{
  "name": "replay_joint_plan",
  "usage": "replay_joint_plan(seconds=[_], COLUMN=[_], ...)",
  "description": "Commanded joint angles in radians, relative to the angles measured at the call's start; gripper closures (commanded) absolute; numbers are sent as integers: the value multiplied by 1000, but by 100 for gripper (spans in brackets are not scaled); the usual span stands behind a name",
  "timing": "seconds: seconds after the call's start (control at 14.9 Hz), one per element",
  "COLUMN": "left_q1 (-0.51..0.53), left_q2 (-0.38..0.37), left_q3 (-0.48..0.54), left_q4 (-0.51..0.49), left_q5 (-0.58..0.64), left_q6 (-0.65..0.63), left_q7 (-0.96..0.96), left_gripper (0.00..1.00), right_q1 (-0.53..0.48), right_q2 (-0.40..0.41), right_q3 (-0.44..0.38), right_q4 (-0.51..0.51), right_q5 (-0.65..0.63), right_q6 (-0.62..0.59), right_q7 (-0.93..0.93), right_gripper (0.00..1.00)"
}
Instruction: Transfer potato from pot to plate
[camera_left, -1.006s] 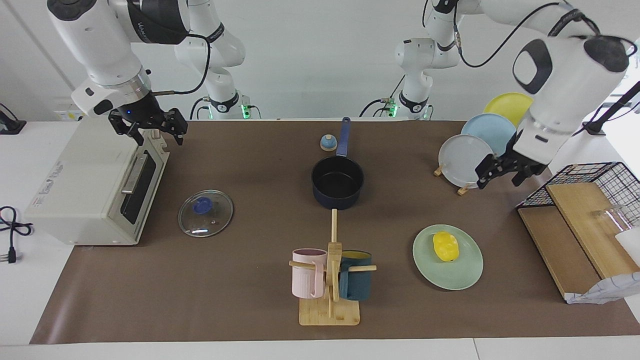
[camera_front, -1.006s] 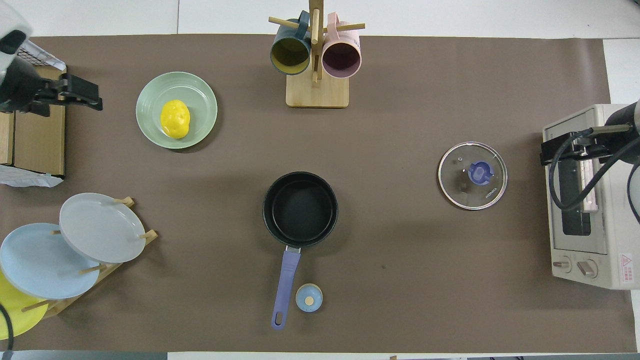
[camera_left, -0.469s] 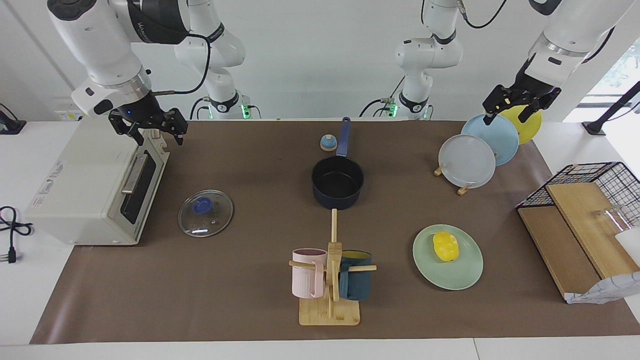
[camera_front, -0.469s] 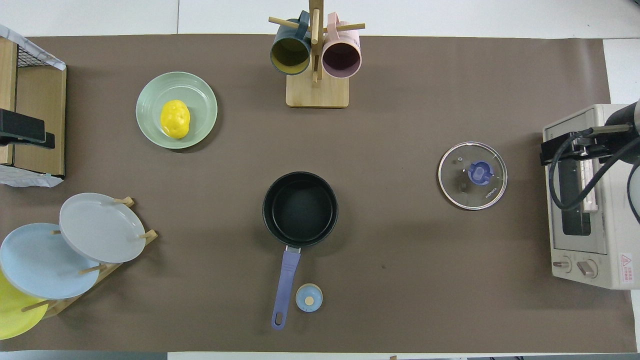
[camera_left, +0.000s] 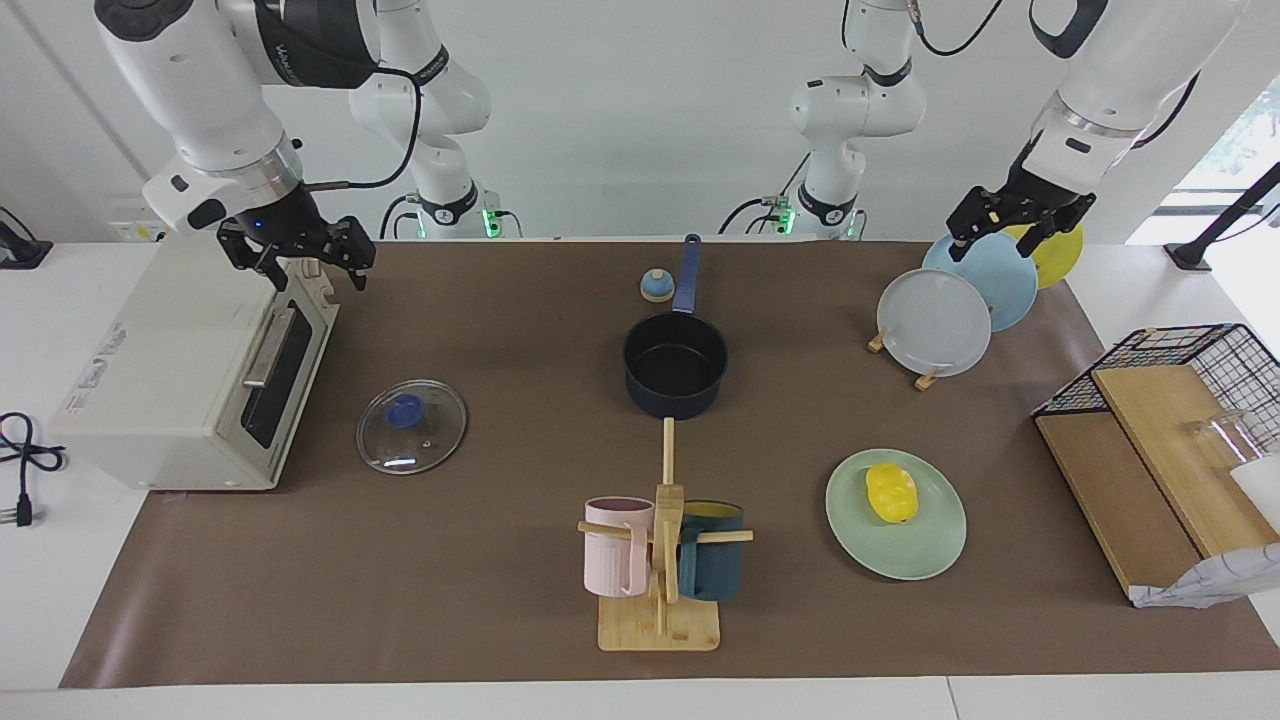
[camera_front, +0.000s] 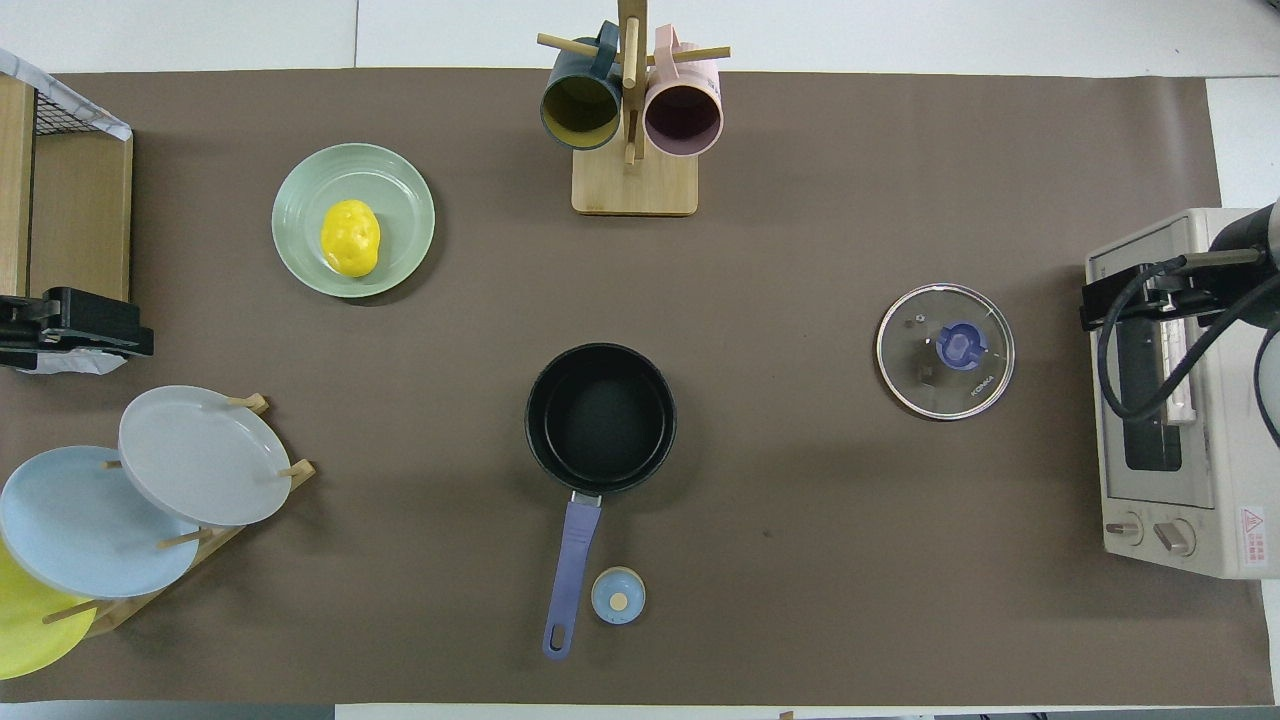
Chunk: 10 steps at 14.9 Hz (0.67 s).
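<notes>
Two arms hang above your desk (camera_left: 500, 600). Your pot (camera_left: 675, 372) sits mid-frame, empty. Lower right of the facing view, your plate (camera_left: 925, 545) carries the potato (camera_left: 891, 493). Your left tool (camera_left: 1018, 222), upper right over the racked plates, and right tool (camera_left: 297, 255), upper left over the toaster oven (camera_left: 150, 380), are both spread, holding nothing.

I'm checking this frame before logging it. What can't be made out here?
- Yellow plate: overhead view, cut by the frame's edge and partly covered by the blue plate.
- Toaster oven interior: facing view, dark door glass hides it.
- Wire basket: facing view, cut by the frame's edge.
- Right gripper: overhead view, its cables partly cover it.

Plain to see: potato on plate, pot empty.
</notes>
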Motion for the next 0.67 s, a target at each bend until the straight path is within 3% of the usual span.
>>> replay_joint_plan(seconds=[0.0, 0.6], left_q1=[-8, 0], left_q2=[52, 38], left_q3=[3, 1], left_q4=[128, 80], left_q5=[21, 20], left_q6=[-86, -59], left_q7=[4, 7], left_gripper=[0, 0], right_q1=[-3, -3], right_q2=[-7, -7], right_q3=[5, 4], right_q4=[2, 2], right_q5=[8, 8], right_q6=[-7, -7], right_q7=[9, 9], right_gripper=[0, 0])
